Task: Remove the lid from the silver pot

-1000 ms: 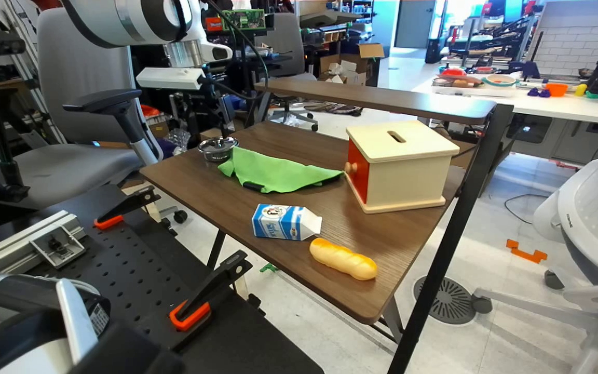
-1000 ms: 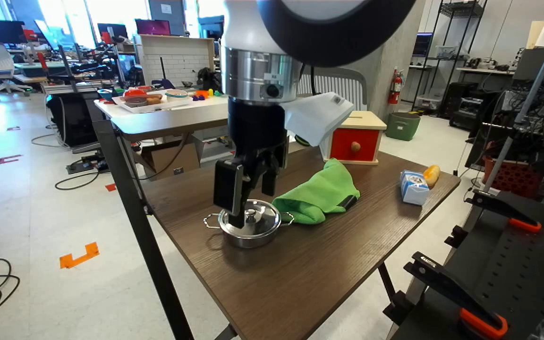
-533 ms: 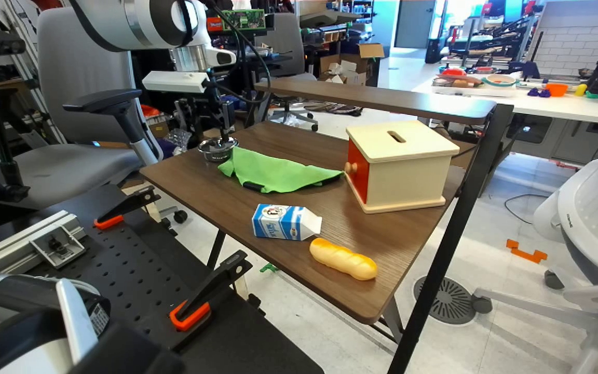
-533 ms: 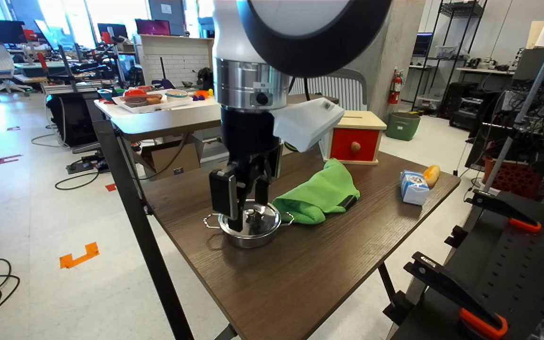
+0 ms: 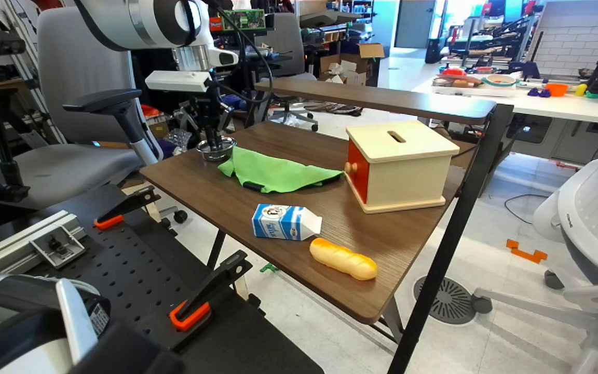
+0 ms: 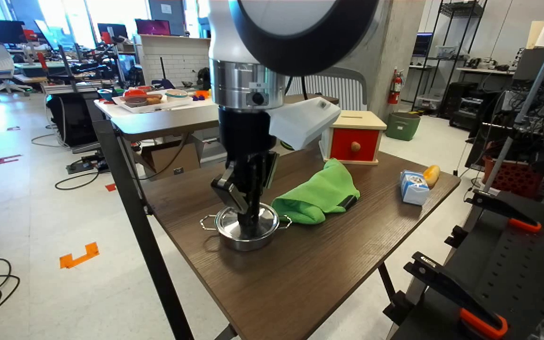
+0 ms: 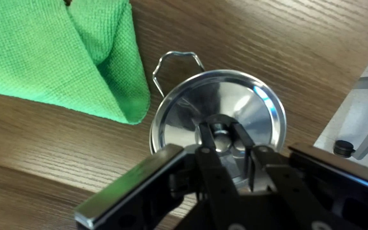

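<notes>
On a brown table (image 6: 276, 283), the claw (image 7: 221, 130) is pinched onto the knob (image 7: 222, 142) of the lid (image 7: 200, 99).

Its fingers (image 7: 207, 137) stand close together, one on each side of the knob; beneath them the lid sits on the silver pot (image 6: 246, 245). A green cloth (image 7: 75, 70) lies near the claw, just beside the pot; the milk carton (image 5: 278, 222), bread roll (image 5: 343, 259) and red-fronted wooden box (image 5: 408, 179) are well apart from the claw.
</notes>
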Controlling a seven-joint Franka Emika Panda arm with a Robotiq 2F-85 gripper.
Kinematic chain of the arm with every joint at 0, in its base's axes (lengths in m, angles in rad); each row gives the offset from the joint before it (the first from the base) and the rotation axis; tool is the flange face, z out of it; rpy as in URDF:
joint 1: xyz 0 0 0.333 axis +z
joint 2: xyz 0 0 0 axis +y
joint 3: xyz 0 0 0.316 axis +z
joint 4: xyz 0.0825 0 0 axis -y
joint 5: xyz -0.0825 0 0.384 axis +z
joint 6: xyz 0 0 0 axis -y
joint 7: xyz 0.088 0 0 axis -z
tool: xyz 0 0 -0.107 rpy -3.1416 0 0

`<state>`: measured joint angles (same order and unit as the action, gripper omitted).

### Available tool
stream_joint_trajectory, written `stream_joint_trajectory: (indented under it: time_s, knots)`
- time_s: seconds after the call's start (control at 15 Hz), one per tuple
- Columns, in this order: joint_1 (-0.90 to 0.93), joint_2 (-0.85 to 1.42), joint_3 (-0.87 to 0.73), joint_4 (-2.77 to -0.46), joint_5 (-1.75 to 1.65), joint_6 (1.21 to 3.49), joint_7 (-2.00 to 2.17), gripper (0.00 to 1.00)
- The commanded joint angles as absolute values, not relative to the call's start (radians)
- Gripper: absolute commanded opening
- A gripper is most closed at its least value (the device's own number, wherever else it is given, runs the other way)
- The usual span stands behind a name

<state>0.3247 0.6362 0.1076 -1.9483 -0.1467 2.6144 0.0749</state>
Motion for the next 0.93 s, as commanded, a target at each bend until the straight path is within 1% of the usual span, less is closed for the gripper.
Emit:
stream_joint_trajectory:
  time_s: [0.0,0.4,0.87]
  knots:
    - [0.321,0.641,0.104,-1.927,-0.151,2.579,0.072,0.05]
    - [0.256,0.605,0.125,-1.924,-0.111,2.562,0.032,0.05]
    - [0.231,0.667,0.057,-1.816,-0.138,2.532,0.069,0.05]
